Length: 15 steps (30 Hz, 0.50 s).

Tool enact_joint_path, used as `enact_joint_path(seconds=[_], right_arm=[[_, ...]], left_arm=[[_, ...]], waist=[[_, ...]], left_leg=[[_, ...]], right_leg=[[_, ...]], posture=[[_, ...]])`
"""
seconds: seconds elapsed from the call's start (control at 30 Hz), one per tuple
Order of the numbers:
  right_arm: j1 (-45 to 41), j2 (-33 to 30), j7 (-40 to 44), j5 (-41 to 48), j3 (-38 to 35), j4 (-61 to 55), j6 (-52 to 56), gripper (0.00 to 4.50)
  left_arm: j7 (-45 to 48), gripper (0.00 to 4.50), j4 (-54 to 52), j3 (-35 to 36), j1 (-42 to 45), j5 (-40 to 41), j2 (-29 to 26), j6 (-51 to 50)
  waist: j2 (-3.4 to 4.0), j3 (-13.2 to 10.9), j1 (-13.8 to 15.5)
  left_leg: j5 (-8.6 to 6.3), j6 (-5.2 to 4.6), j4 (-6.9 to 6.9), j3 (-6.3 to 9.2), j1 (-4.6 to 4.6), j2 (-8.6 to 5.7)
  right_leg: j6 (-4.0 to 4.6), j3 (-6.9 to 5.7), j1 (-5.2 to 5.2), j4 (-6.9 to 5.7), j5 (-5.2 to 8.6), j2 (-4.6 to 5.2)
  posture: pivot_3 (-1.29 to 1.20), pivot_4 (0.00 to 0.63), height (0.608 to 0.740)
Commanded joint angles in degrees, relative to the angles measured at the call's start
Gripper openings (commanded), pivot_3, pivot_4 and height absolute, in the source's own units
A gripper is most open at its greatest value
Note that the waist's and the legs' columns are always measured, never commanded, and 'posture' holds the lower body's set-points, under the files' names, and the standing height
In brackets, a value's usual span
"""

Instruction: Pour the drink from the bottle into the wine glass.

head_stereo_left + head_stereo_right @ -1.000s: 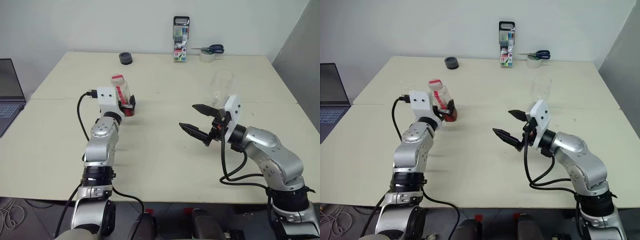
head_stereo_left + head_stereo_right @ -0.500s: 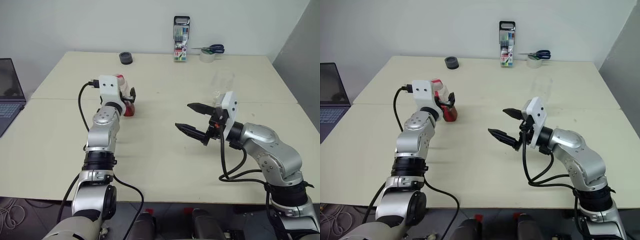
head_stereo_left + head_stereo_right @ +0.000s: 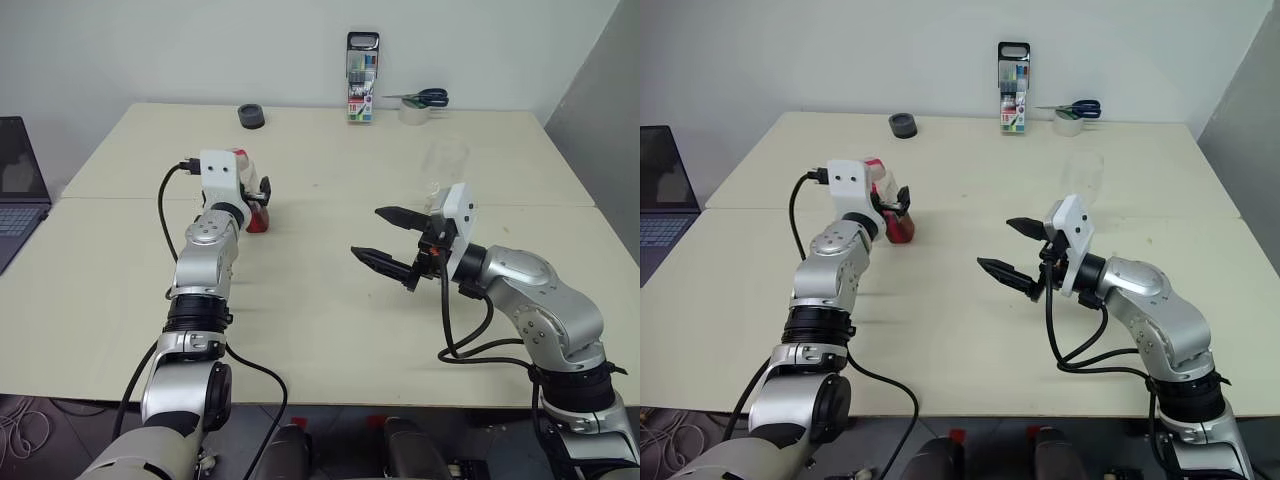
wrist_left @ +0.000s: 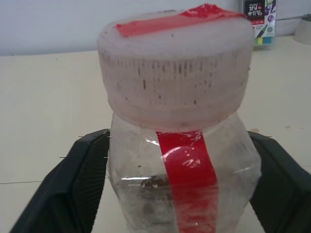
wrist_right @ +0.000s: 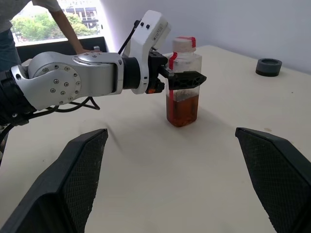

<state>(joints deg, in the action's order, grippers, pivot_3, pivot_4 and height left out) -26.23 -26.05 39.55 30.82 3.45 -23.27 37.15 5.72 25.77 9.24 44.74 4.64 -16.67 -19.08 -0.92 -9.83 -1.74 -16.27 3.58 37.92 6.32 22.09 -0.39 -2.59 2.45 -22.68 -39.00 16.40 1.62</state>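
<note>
- Bottle (image 5: 183, 80) stands upright on the table (image 3: 320, 310), left of centre, its drink (image 5: 182, 108) filling the lower part.
- Left gripper (image 5: 181, 77) has its two fingers at either side of the bottle's upper body; from the pictures I cannot tell whether they press on it.
- Wine glass (image 3: 445, 170) stands on the right side, just beyond the right arm.
- Right gripper (image 3: 392, 240) hovers over the table near the middle, jaws spread wide and empty, well apart from the bottle.
</note>
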Motion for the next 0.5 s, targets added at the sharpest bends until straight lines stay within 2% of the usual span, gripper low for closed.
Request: enact_joint_path(seconds=[0.03,0.13,0.17,0.33,0.5], right_arm=[[-0.7,-0.2,0.1,0.7,-1.3,-1.0,-0.8,4.50],[-0.7,-0.3,0.0,0.7,-1.5,-1.0,-0.8,4.50],[-0.6,-0.4,0.0,0.8,-1.5,-1.1,-0.7,4.50],[-0.4,-0.7,-0.1,0.7,-1.6,-1.8,-0.8,4.50],[0.2,-1.2,-0.4,-0.1,-1.5,-2.9,-1.5,4.50]], left_arm=[[0.4,3.03,-0.3,-0.3,2.0,-0.5,-0.9,1.8],[1.1,2.07,0.2,-0.4,2.2,-0.5,-0.9,3.1],[1.3,1.91,0.3,-0.4,2.1,-0.5,-0.9,3.6],[3.2,1.89,-0.3,-0.6,1.1,0.0,-0.3,6.6],[10.1,1.89,-3.4,-2.2,-2.3,1.9,0.1,8.9]], waist=[[0.00,0.0,0.0],[0.00,0.0,0.0],[0.00,0.0,0.0],[-0.01,0.0,0.0],[-0.01,0.0,0.0]], left_leg=[[0.00,0.00,0.00,0.00,0.00,0.00],[0.00,0.00,0.00,0.00,0.00,0.00],[0.00,0.00,0.00,-0.01,0.00,0.00],[0.00,0.00,0.00,0.00,0.02,0.00],[0.01,0.02,-0.01,-0.02,0.02,-0.01]], right_leg=[[0.00,0.00,0.00,0.00,0.00,0.00],[0.00,0.00,0.00,0.00,0.00,0.00],[0.00,0.00,0.00,0.00,0.00,0.00],[0.00,0.00,-0.02,0.00,0.00,0.00],[0.00,0.01,-0.02,0.01,0.00,0.02]], posture=[[0.00,0.150,0.740],[0.00,0.150,0.740],[0.00,0.150,0.740],[0.00,0.150,0.740],[0.00,0.150,0.740]])
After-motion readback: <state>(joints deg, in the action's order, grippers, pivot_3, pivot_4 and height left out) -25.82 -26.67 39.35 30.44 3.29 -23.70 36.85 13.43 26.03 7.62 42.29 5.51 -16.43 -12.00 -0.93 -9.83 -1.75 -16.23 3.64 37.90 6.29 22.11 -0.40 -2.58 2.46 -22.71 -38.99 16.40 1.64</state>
